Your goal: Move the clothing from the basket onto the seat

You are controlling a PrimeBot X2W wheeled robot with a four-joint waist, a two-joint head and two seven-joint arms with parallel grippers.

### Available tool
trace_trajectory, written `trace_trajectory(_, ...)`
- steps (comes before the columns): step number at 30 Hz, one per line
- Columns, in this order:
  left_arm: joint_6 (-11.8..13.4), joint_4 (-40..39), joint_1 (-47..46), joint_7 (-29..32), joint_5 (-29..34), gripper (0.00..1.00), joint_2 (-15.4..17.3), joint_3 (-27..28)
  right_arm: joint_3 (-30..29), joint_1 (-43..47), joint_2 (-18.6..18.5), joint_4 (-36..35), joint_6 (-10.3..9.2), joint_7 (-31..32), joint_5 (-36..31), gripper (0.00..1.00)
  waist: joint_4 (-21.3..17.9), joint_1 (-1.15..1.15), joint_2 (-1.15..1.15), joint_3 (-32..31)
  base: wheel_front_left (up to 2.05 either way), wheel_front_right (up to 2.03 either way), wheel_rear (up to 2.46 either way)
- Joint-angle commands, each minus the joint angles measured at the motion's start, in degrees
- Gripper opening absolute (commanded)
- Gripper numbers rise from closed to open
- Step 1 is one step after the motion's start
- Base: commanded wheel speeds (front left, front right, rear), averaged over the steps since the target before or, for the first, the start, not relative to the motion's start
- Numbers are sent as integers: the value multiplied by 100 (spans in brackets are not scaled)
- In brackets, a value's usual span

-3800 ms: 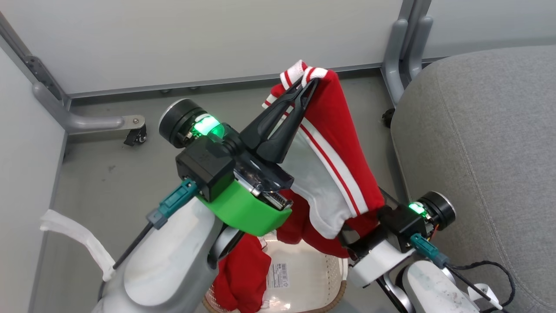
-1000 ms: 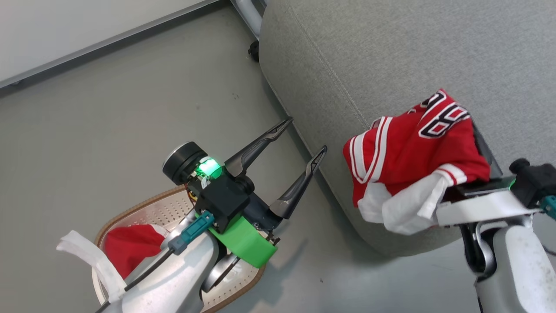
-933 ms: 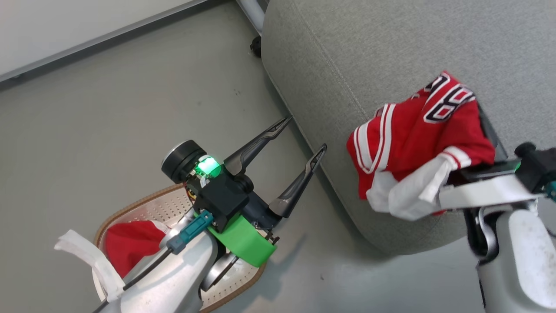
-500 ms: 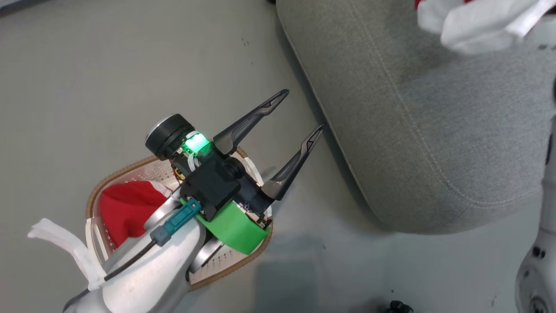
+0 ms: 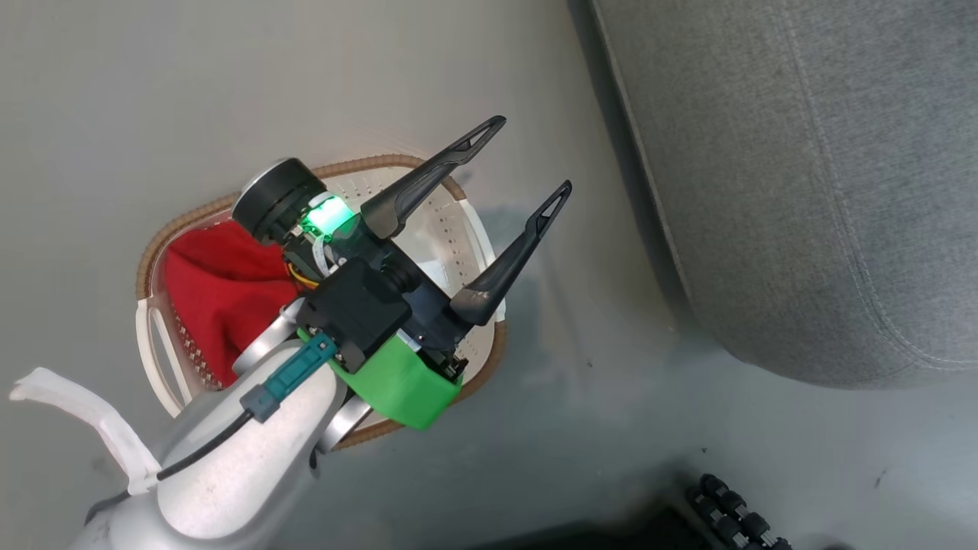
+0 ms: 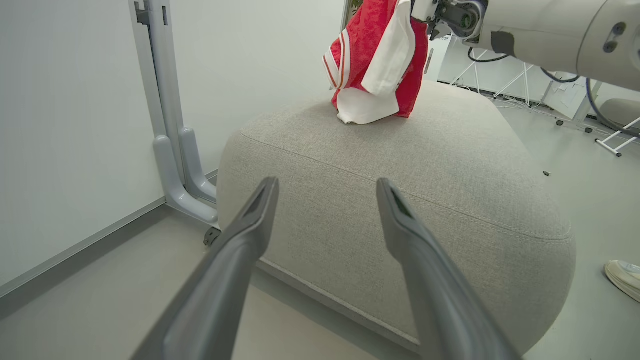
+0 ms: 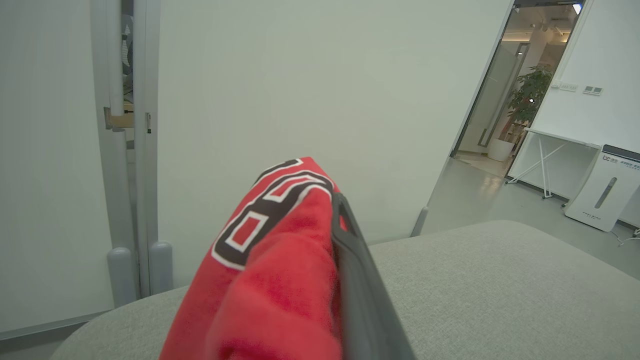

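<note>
Overhead: left hand (image 5: pixel 531 155) spread above basket (image 5: pixel 348 163); wrist: jersey (image 7: pixel 270 250) pinched over seat (image 7: pixel 500 280).

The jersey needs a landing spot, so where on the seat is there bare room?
The seat is bare from its near edge back to the hanging jersey, and beyond the right gripper that holds it. Crowded: the basket, where a red garment fills the left part and the open left gripper hovers above.

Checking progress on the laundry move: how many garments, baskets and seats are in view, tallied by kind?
Garments: 2 (jersey over the seat; red garment in the basket)
Baskets: 1
Seats: 1
Total: 4
</note>
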Motion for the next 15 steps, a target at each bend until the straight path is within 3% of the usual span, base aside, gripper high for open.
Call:
trace_trajectory(1,-11,-15,-86,-32,5,100,62,17,-81,-4,39,168,-6,-3,-149,0,187,-1,57,302,0,0,0)
trace_trajectory(6,9,-37,-107,-44,-1,100,120,47,-447,220,391,540,-6,-2,-682,0,206,-1,57,421,0,0,0)
trace_trajectory(9,32,-33,-83,-53,-15,100,165,63,-718,453,769,342,-7,19,-1027,0,184,-1,57,447,0,0,0)
trace_trajectory(14,47,-16,-72,-61,-41,100,158,48,-943,719,1080,99,-6,218,-1360,0,170,-1,57,418,0,0,0)
trace_trajectory(15,51,-5,-74,-64,-51,100,158,49,-956,753,1093,61,-6,241,-1389,26,164,-1,57,399,0,0,0)
